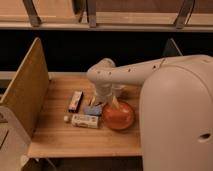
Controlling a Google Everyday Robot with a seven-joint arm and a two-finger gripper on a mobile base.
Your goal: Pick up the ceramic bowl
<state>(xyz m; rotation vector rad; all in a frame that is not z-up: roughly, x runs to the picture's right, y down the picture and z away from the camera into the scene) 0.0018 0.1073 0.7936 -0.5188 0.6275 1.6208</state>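
Camera view shows one ceramic bowl [120,118], one dark snack bar [75,101], one white bottle [85,120] and one small blue pack [93,110] on the wooden table [60,142]. The gripper [110,102] hangs at the bowl's back-left rim; it is spread. The bowl is round, shallow, glossy orange-red, and stands near the table's middle.

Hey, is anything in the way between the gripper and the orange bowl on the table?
Nothing visible does. The gripper hangs right at the far left rim of the bowl, with no object between them. The blue packet and white bottle lie to the bowl's left, off that path.
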